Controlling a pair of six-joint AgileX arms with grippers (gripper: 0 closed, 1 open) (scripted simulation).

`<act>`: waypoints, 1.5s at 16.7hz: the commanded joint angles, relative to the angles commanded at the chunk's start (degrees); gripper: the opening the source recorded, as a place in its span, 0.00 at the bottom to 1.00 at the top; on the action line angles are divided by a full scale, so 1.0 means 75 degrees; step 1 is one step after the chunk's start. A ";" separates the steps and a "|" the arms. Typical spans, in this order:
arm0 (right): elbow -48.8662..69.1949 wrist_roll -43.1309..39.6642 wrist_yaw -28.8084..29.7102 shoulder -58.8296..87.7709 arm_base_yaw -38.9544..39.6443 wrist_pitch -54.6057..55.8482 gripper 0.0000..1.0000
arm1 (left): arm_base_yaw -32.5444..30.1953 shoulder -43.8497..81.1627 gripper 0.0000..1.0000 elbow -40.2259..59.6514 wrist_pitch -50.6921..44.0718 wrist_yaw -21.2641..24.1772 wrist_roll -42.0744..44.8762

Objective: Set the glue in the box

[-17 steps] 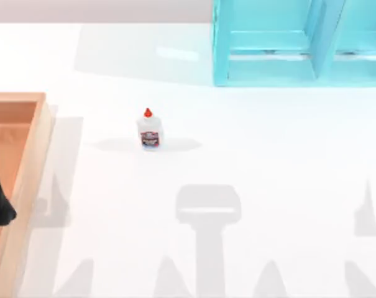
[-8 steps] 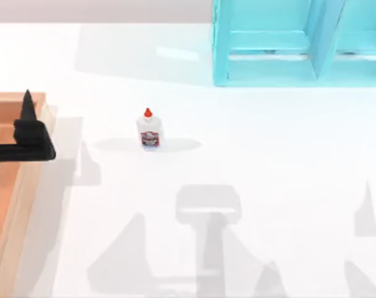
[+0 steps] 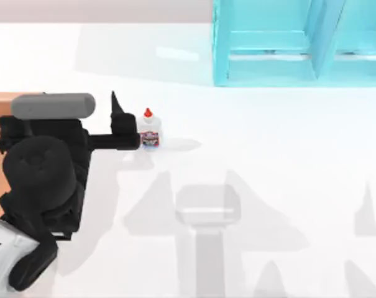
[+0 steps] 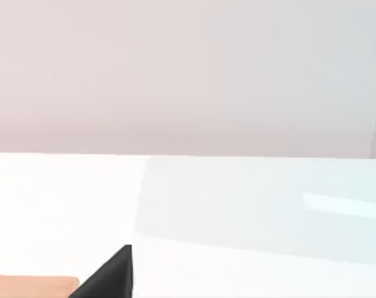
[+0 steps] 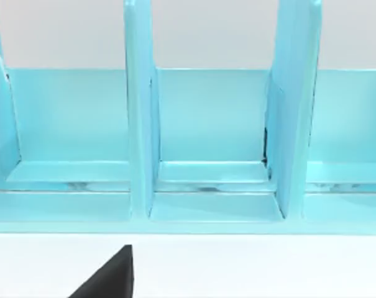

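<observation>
White table (image 3: 268,186) | step: left gripper (image 3: 127,127) beside glue (image 3: 149,131), reaching | claw: opening unclear | next: close on bottle, carry to box (image 3: 1,105)

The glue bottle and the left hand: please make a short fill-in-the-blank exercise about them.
1. The glue stands upright with a ____ cap.
2. The ____ hand is right beside the glue.
3. The wooden box lies at the table's ____ edge in the top view.
4. The shelf unit is ____ in colour.

Missing words: red; left; left; cyan
</observation>
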 joint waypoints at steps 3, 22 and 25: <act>0.0000 0.0000 0.0000 0.0000 0.0000 0.0000 1.00 | -0.0708 0.1979 1.00 0.0405 0.1366 -0.0642 -0.0163; 0.0000 0.0000 0.0000 0.0000 0.0000 0.0000 1.00 | -0.1959 0.6016 1.00 0.1535 0.4000 -0.1725 -0.0514; 0.0000 0.0000 0.0000 0.0000 0.0000 0.0000 1.00 | -0.1498 0.6214 1.00 0.2290 0.3506 -0.1256 -0.0430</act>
